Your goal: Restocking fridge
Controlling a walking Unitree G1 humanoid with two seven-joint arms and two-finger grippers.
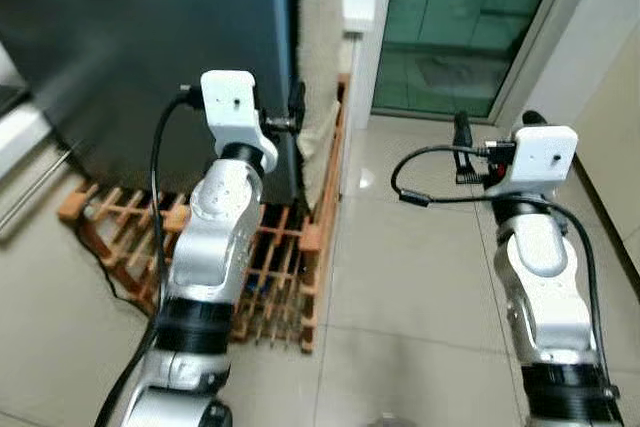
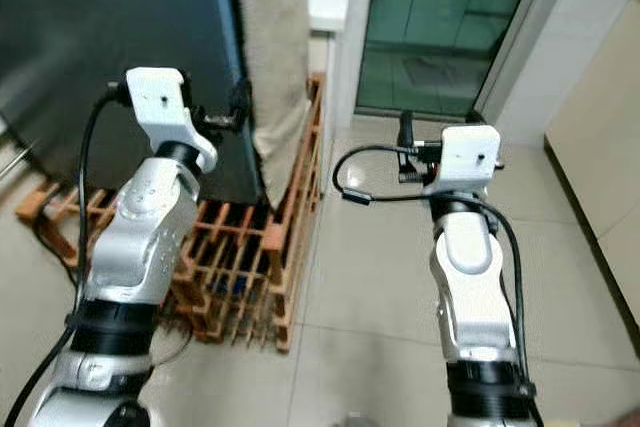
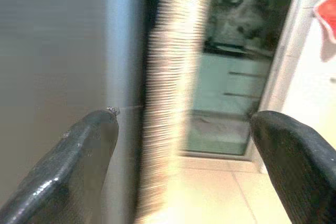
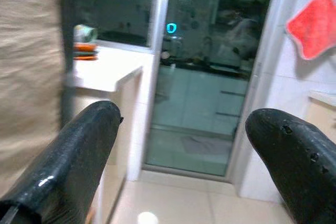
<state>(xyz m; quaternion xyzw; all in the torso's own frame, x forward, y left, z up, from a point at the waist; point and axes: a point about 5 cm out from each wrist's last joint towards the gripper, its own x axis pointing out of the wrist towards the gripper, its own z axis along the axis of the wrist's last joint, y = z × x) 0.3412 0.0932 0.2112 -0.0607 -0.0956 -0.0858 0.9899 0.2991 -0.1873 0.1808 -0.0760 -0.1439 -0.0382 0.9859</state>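
The big dark fridge [image 1: 140,47] stands at the left side of the floor, with its door closed. It sits on a low wooden rack [image 1: 280,257] whose slats stick out past the fridge's front edge. A beige cloth [image 1: 318,37] hangs down just beside the fridge's right edge.

The left gripper [image 3: 181,145] is held up near that right edge. Its two black fingers [image 3: 84,150] are spread wide and hold nothing.

The right gripper [image 4: 199,150] is held up over the pale tiled floor [image 1: 420,267], well apart from the fridge. Its fingers are wide apart too, with nothing between them.

A glass door [image 1: 470,17] stands ahead, past the open floor. A white counter [image 4: 105,72] juts out beside it. A red cloth [image 4: 315,24] hangs on the wall at the right.
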